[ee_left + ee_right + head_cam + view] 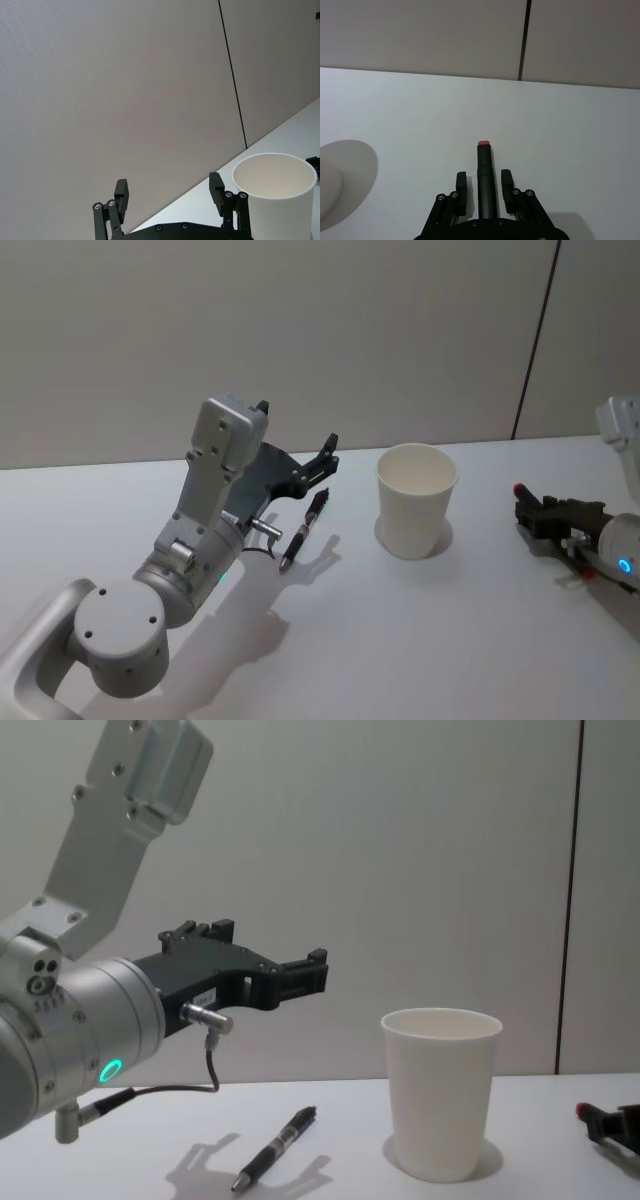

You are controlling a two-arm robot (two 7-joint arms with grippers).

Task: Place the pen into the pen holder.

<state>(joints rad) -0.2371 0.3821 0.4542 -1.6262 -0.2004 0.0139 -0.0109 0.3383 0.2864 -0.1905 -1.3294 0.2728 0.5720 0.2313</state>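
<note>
Zero pickup so far, everything's just sitting there

Biggest first: the white worktop [480,640]. The left gripper [169,192] hangs raised above it, fingers spread wide with nothing in them. The pen holder [415,500], a white paper cup, stands upright. The right gripper [484,187] sits low on the right, well apart from the cup, fingers slightly apart with a black red-tipped stick [485,165] between them, a gap on each side. The pen [304,530] lies flat left of the cup, beneath the left gripper.
</note>
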